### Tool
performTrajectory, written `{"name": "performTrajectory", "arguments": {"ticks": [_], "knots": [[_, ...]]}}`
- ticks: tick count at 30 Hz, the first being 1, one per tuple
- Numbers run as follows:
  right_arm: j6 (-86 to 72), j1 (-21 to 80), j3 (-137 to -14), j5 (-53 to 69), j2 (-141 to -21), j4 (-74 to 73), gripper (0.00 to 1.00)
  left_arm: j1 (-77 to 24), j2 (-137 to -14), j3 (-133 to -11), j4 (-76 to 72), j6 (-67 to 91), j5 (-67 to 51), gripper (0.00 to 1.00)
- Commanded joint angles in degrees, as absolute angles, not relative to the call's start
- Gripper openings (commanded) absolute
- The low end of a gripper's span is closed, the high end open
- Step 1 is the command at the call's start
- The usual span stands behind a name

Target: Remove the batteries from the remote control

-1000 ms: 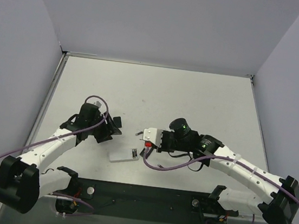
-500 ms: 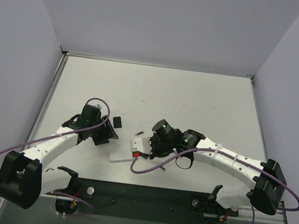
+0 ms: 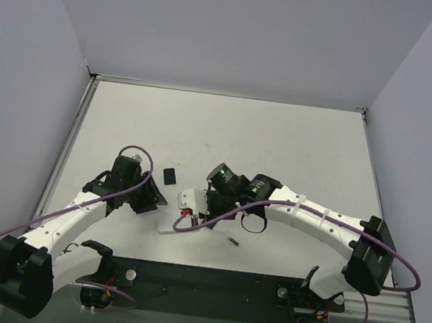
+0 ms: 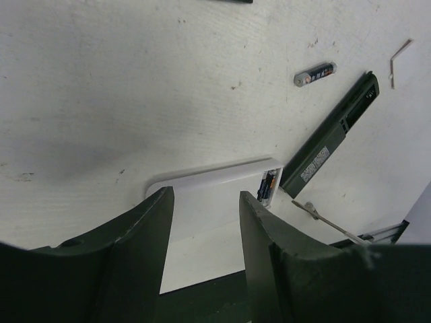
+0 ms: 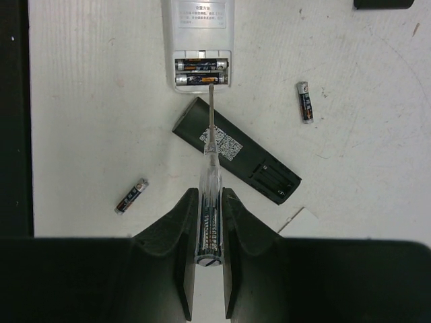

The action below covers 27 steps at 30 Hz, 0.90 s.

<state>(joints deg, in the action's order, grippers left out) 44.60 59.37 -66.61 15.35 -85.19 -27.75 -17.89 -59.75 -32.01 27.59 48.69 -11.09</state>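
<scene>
Right end effector (image 5: 209,198) has swung leftward, clamped on screwdriver (image 5: 209,178), tip at batteries (image 5: 201,72) seated in white unit (image 5: 199,20). Left end effector (image 4: 205,202) is closing, about half open. Remote control (image 5: 236,151) lies beside, apparently emptied. Prying seems underway; next needs upward leverage.

Top camera: high behind near edge, whole table (image 3: 282,138). Wrist cameras: close, looking down; share whitish block (image 4: 209,176), remote control (image 4: 330,134).

Right wrist view, places taken from the remote control (image 5: 236,150). White block (image 5: 199,27) sits just beside its upper-left end. Screwdriver (image 5: 207,171) shaft crosses over that end. One battery (image 5: 305,102) lies loose to the right, another battery (image 5: 131,196) lower left. Bare table (image 5: 81,114) farther left gives open passage.
</scene>
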Motion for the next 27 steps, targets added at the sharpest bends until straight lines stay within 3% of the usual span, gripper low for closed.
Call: {"name": "performTrajectory", "arguments": {"ticks": [1, 3, 5, 7, 8, 27], "knots": [[43.16, 60.12, -68.38, 16.08, -85.96, -31.11, 0.00, -17.58, -57.57, -29.27, 22.43, 50.18, -17.82, 0.50], [42.89, 60.20, -68.73, 16.17, -86.57, -31.11, 0.00, -17.58, -57.48, -27.87, 19.71, 50.19, -19.68, 0.43], [42.45, 60.29, -69.34, 16.08, -87.18, -31.03, 0.00, -17.58, -57.92, -27.34, 18.55, 50.19, -21.61, 0.27], [42.01, 60.55, -69.61, 16.08, -87.63, -31.03, 0.00, -17.58, -58.36, -26.64, 17.23, 50.27, -23.10, 0.03], [42.01, 60.56, -69.87, 15.82, -88.15, -31.03, 0.00, -17.58, -58.53, -26.37, 16.88, 50.27, -23.46, 0.00], [41.84, 62.14, -73.30, 12.92, -93.25, -31.11, 0.00, -17.67, -62.05, -23.56, 15.47, 49.48, -23.91, 0.00]]}}
